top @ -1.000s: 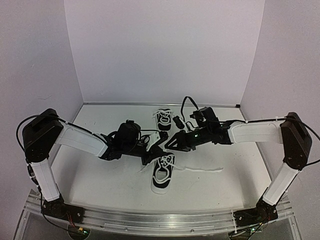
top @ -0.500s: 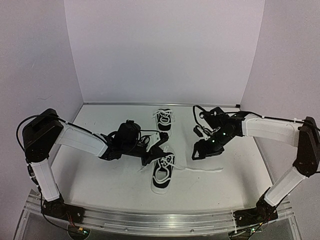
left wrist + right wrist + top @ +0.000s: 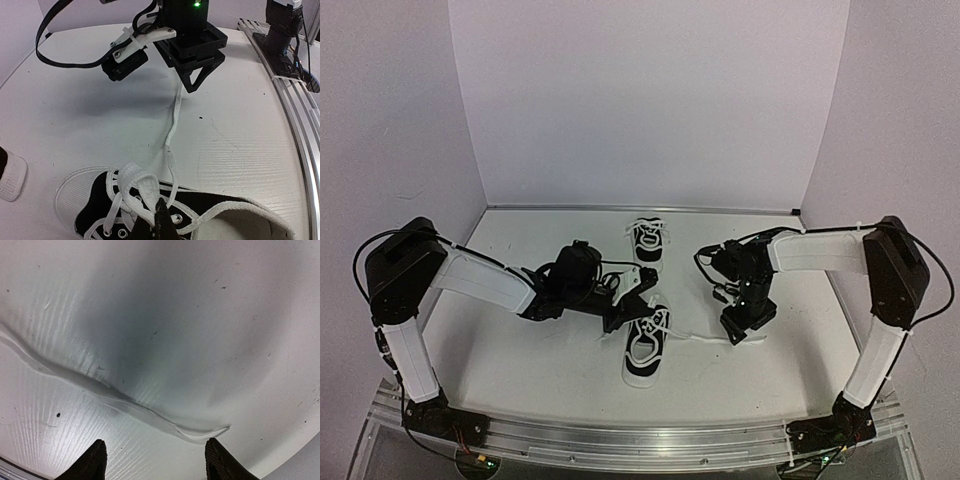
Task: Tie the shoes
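Near shoe [image 3: 644,352] lies mid-worktop [image 3: 520,370]. My left hand [image 3: 160,222] is closed tight, pinching a loop [image 3: 134,175] at the shoe's eyelets. The free lace [image 3: 173,120] runs off to the right across the worktop to my right hand [image 3: 157,462]. That hand hangs open over the lace end and holds nothing. Far shoe [image 3: 646,240] sits toward the back edge.

Step in hand, as I judge it: pick up the free end. Lower straight, close on the lace just short of its tip, and hold the left pinch firm so the shoe doesn't drag.

The right wrist view shows the tip lying just ahead of my fingers [image 3: 97,460]; from above, it shows just past the hand. Only the left wrist view shows the pinched loop.
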Available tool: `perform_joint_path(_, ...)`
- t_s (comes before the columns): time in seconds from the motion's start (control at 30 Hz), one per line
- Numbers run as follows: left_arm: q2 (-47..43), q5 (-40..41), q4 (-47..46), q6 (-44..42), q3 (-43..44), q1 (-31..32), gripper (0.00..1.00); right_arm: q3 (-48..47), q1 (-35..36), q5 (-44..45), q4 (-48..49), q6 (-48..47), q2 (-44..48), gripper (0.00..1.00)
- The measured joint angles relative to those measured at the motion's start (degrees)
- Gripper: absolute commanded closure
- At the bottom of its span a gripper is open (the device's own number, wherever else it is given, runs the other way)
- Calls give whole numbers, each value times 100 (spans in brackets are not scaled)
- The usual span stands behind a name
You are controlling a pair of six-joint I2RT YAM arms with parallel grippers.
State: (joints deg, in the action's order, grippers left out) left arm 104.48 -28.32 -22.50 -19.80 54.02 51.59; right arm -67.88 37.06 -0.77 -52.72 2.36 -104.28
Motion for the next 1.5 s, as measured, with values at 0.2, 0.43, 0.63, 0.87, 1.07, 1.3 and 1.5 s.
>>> perform_joint_path(0.2, 79, -56, 3, -42, 100, 0, 100, 7, 5, 68, -1, -118, -407, 54)
perform_joint_path(0.43, 88, -105, 0, -150, 114, 0, 100, -100, 58, 167, -82, -173, -601, 100)
perform_joint_path(0.63, 88, -111, -134, -245, 26, 0, 100, -436, 46, 264, 22, 27, -626, 100)
perform_joint_path(0.87, 73, -30, -348, -450, -183, 10, 100, -2486, -46, -535, 527, 194, -515, 100)
perform_joint_path(1.07, 3, 196, -511, -669, -542, 72, 100, -4390, 59, -2126, 1257, 462, -940, 100)
perform_joint_path(1.3, -66, 419, -514, -892, -547, 156, 100, -5796, 740, -3369, 1633, 934, -2375, 49)
perform_joint_path(1.5, -70, 464, -515, -894, -548, 178, 100, -4427, 1006, -3676, 1555, 1042, -2097, 34)
